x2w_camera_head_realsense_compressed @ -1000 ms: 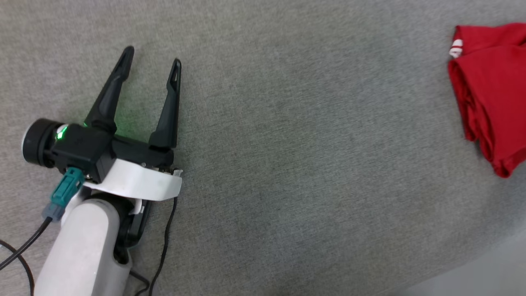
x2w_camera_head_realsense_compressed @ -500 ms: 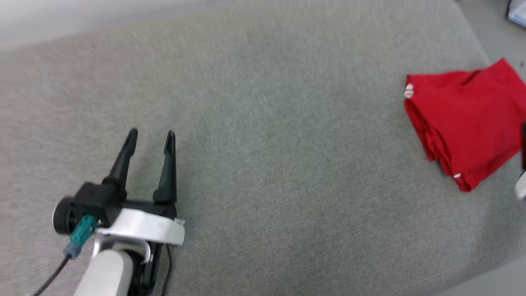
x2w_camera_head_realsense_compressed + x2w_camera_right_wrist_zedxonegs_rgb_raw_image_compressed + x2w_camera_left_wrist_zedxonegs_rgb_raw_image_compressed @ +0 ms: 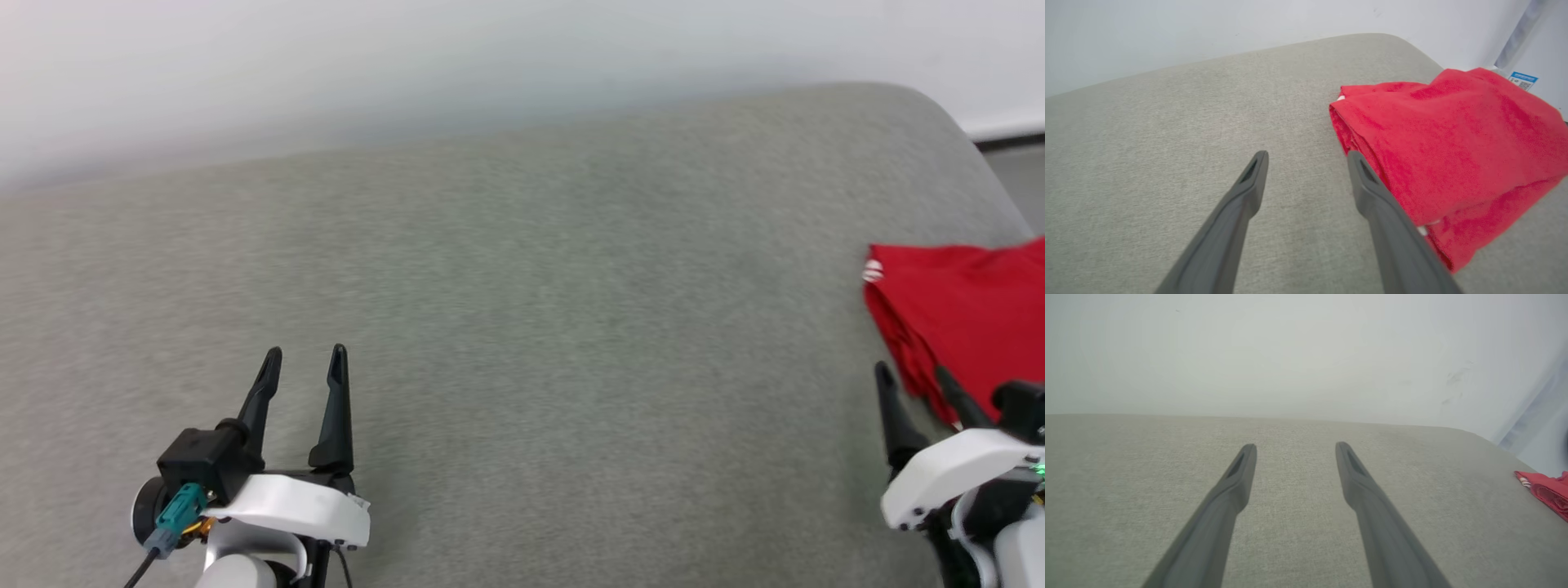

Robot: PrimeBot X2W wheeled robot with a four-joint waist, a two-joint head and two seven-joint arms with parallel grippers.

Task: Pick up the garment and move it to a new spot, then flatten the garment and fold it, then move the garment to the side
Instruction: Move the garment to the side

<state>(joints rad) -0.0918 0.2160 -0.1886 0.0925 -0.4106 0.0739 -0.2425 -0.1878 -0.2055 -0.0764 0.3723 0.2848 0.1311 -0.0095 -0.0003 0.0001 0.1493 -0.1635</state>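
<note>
Folded red garment (image 3: 967,314) lying at right end of grey cushion (image 3: 531,327). Right gripper (image 3: 912,373) sitting just beside its left folded edge, jaws gaping wide, gripping nothing. Left gripper (image 3: 306,353) pointing forward well apart from garment, likewise gaping, empty.

Folded red shirt (image 3: 963,318) on a grey cushion (image 3: 571,327).
The right gripper (image 3: 910,374), fingers spread, sits at its near edge; the left gripper (image 3: 305,358), likewise spread, is well apart.
</note>
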